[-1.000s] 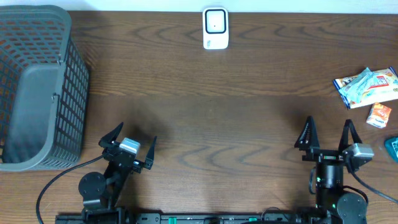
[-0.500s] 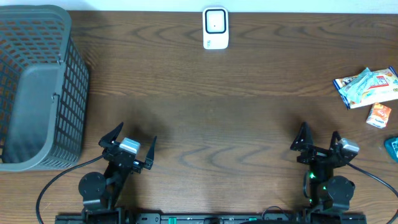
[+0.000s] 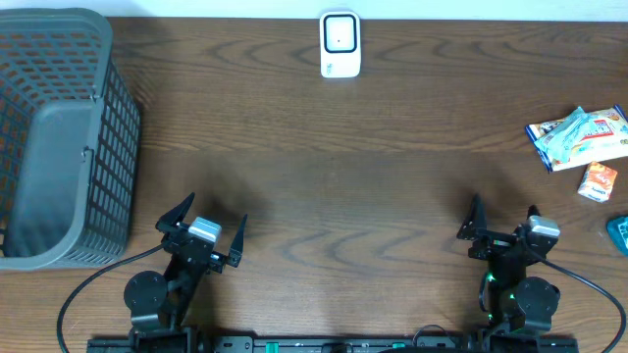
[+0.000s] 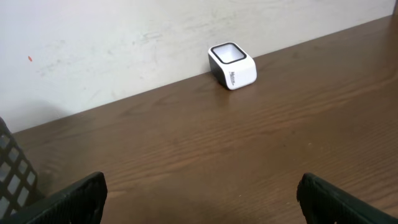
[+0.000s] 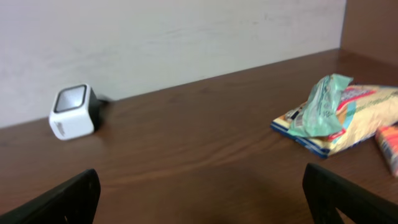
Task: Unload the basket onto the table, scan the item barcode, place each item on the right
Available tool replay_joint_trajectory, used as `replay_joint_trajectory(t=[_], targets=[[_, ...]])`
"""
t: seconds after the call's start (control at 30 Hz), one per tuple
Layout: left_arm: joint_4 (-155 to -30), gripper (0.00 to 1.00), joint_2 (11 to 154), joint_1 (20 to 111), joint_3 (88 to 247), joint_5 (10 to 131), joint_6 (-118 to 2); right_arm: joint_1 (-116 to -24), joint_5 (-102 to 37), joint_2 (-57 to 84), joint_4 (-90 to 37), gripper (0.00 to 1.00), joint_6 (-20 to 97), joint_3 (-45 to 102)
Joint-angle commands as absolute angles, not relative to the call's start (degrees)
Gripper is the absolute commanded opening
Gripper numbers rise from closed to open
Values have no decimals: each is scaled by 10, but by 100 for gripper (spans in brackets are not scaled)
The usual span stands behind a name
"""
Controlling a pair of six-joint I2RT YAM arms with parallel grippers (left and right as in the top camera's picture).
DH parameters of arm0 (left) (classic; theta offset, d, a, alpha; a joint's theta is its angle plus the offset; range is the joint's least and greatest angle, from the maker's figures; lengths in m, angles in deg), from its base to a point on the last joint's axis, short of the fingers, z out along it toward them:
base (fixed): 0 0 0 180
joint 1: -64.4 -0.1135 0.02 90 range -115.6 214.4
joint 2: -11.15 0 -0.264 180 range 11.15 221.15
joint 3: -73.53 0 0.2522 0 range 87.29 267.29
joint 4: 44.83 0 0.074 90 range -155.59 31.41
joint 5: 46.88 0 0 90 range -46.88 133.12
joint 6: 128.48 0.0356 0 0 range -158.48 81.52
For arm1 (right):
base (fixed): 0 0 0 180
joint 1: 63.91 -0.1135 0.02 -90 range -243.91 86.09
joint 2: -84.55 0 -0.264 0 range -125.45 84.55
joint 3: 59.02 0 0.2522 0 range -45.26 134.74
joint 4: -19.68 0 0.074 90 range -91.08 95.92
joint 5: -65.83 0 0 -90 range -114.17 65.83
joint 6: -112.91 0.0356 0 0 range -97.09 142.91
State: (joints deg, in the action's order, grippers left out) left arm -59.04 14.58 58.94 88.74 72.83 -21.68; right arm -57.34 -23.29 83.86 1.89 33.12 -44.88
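Left end effector [image 3: 214, 211], right end effector [image 3: 503, 210] — both jaws wide, holding nothing (scanner [image 3: 340, 44] at far edge).

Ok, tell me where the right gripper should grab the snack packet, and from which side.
Probably the crumpled teal wrapper on top, from above. The snack packet lies flat on the table, so its edges offer little, but that wrapper stands up as a fold the open right gripper could pinch.

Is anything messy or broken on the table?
Nothing looks spilled or broken. The only untidy thing is the snack packet on the far right: it lies crooked, and a crumpled green wrapper on top of it sticks up.
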Motion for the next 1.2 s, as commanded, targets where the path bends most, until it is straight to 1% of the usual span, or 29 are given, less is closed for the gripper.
replay_joint_trajectory(t=[0.0,0.97,1.17], targets=[[-609,98,144,592,875,736,-209,-567,-233,843,16,99,284,-449],[-610,98,140,592,875,738,-211,-567,-234,842,17,99,284,-449],[-607,98,132,595,875,702,-278,-567,-234,842,17,99,284,-449]])
